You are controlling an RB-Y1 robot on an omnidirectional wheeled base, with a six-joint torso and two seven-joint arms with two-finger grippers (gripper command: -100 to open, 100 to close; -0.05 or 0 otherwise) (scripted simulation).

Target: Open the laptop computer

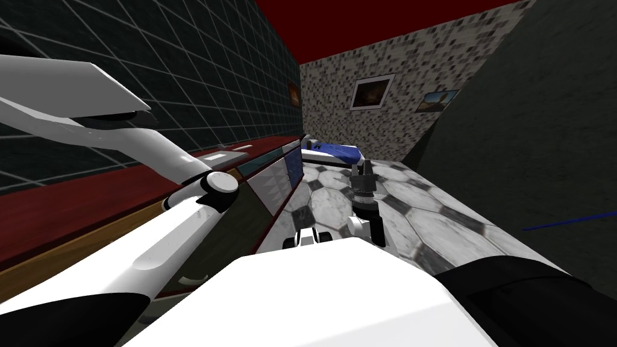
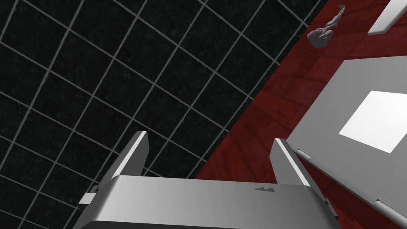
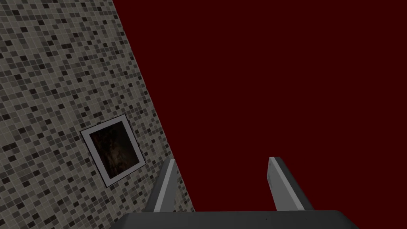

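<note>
Laptop point(image 2: 345, 87) closed | left gripper point(image 2: 210, 137) spread wide, empty, just beside it

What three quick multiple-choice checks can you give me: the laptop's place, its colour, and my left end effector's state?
1. Where is the laptop?
A. on the floor
B. on the red counter by the dark tiled wall
C. on the bed

2. What colour is its lid?
A. grey with a white rectangle
B. blue
C. black

3. How is the left end effector?
A. shut on the laptop
B. shut on a figurine
C. open, holding nothing

Answers:
1 B, the laptop lies flat on the red counter, which runs along the dark tiled wall.
2 A, the left wrist view shows a grey lid with a white patch.
3 C, its fingers stand apart with nothing between them.
</note>
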